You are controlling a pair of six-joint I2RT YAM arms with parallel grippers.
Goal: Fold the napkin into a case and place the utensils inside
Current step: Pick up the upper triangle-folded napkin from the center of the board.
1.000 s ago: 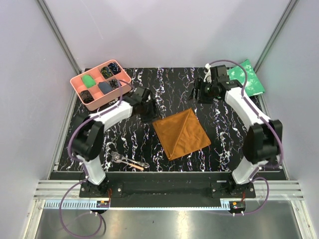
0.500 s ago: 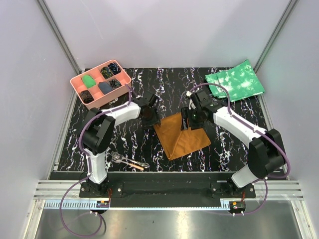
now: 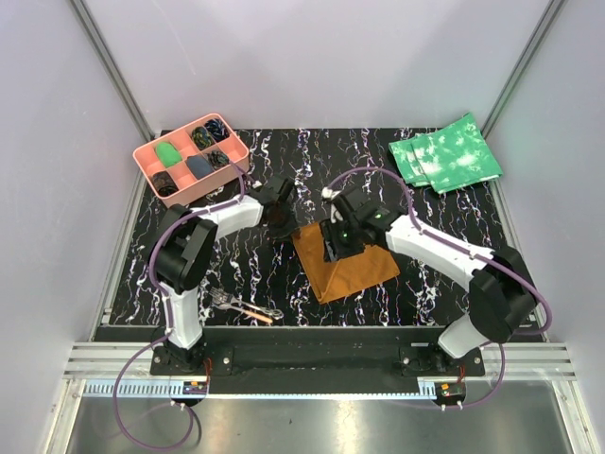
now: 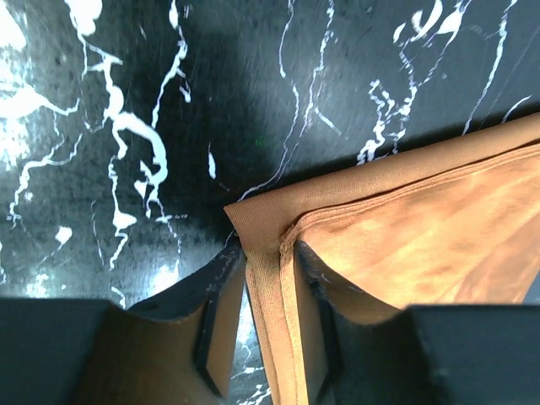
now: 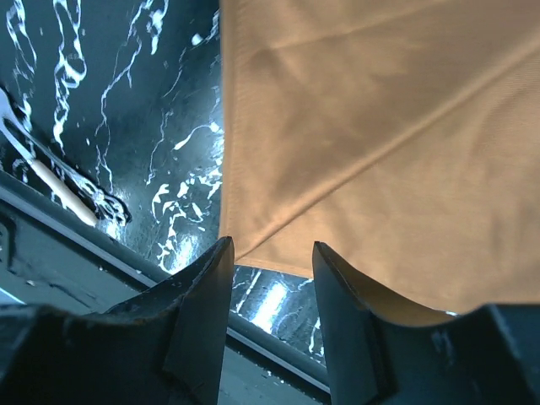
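The napkin (image 3: 357,276): which claw has hold of it?

— Neither clearly yet; the left gripper (image 4: 268,257) is still closing. In its wrist view the two fingers (image 4: 221,329) are closing around a strip of the rust-brown cloth's hemmed edge, just behind one corner. That corner rests on the black marbled table (image 3: 312,161).

And the right gripper (image 5: 270,246)?

— It hangs low over the far part of the cloth. Its fingertips stand a little apart and the cloth's edge runs across them, with table showing beneath. I cannot tell whether it pinches the cloth.

Where does the cloth sit?

— Near the middle of the table, turned like a diamond, between the two arms. The left gripper is at its left corner, and the right gripper covers its far corner. The near and right corners lie flat.

What lies farther out?

— The utensils (image 3: 248,309), a small silver fork and a slim piece with an orange-tan end, lie together near the front edge, left of the cloth and apart from it. A pink tray (image 3: 175,135) with filled compartments sits at the far left corner. Green cloths (image 3: 444,156) with white mottling lie at the far right corner.
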